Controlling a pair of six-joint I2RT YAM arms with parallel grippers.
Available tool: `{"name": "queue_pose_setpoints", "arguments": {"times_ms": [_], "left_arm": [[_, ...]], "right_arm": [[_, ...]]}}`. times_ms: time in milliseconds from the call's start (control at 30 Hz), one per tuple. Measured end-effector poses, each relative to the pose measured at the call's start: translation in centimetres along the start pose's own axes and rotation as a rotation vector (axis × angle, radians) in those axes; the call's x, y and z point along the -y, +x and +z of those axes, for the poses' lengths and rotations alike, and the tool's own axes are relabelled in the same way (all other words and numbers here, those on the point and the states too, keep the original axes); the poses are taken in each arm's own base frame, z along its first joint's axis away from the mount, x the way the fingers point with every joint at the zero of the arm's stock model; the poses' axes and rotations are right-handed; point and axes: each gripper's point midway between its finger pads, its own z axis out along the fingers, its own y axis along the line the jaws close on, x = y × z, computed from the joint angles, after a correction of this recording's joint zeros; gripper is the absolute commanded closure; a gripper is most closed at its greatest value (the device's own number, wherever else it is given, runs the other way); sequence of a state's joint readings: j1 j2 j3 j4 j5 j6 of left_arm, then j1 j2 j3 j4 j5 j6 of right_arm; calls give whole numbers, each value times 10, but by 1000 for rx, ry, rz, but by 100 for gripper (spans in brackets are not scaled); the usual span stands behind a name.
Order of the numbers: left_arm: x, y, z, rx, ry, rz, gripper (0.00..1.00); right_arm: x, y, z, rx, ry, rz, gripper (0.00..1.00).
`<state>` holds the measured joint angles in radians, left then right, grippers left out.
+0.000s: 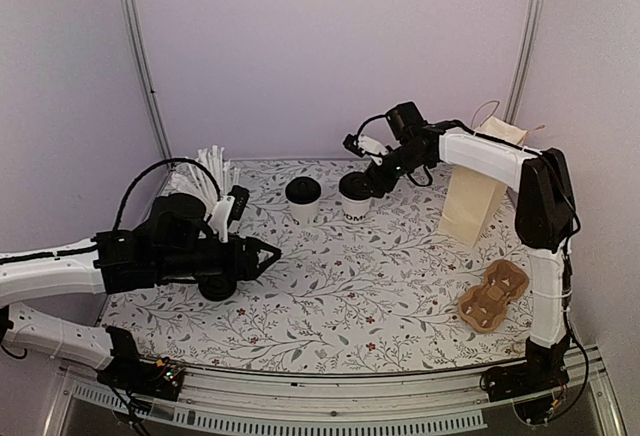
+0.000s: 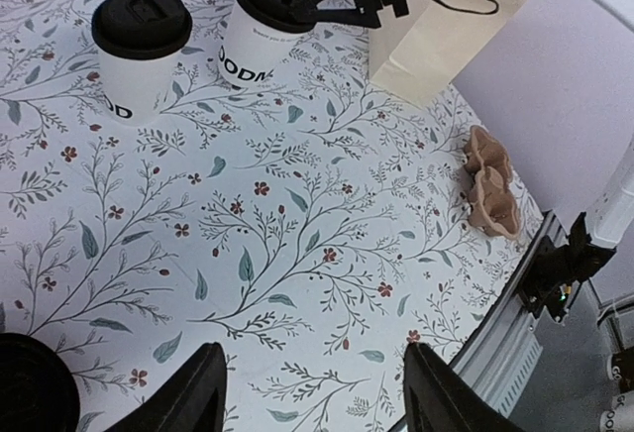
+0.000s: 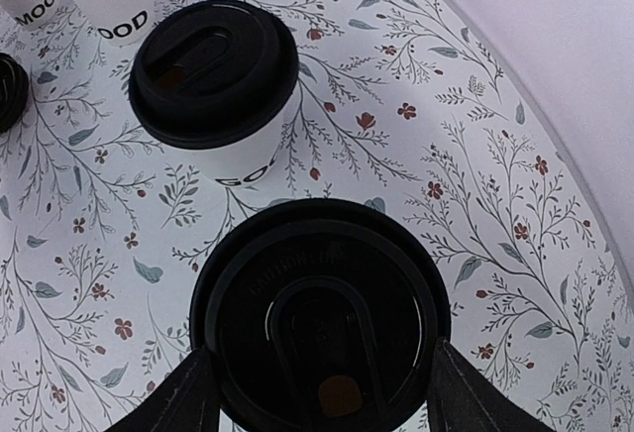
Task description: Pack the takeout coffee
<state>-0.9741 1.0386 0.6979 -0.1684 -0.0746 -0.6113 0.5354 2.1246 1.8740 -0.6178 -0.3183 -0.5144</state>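
Two takeout coffees stand at the back of the flowered table. They are white paper cups with dark lettering and black lids. My right gripper (image 1: 372,184) reaches over the right-hand cup (image 1: 353,196). In the right wrist view its fingers (image 3: 173,397) lie against both sides of that cup's lid (image 3: 319,303), shut on it while the cup stands on the table. The second cup (image 1: 303,197) (image 3: 213,75) stands just to its left. My left gripper (image 1: 272,252) (image 2: 312,348) hovers open over bare tabletop at the left, holding nothing. In its view both cups (image 2: 139,51) (image 2: 260,51) are far off.
A tan paper bag (image 1: 470,196) stands at the back right. A brown pulp cup carrier (image 1: 492,296) lies near the right arm's base. A white cup of white sticks (image 1: 210,178) stands at the back left. A black lid (image 2: 30,387) lies under my left arm.
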Motion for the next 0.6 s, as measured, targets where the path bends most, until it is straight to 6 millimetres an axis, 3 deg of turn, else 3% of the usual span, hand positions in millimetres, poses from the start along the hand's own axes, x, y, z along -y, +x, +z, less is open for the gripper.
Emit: {"name": "queue_pose_setpoints", "arguments": {"times_ms": [167, 333, 600], "left_arm": [[-9, -1, -3, 1, -22, -17, 36], [-12, 2, -3, -11, -29, -23, 36], [-12, 2, -3, -16, -23, -25, 35]], "right_arm": [[11, 7, 10, -21, 5, 34, 32], [12, 14, 18, -43, -3, 61, 14], [9, 17, 15, -61, -15, 104, 7]]}}
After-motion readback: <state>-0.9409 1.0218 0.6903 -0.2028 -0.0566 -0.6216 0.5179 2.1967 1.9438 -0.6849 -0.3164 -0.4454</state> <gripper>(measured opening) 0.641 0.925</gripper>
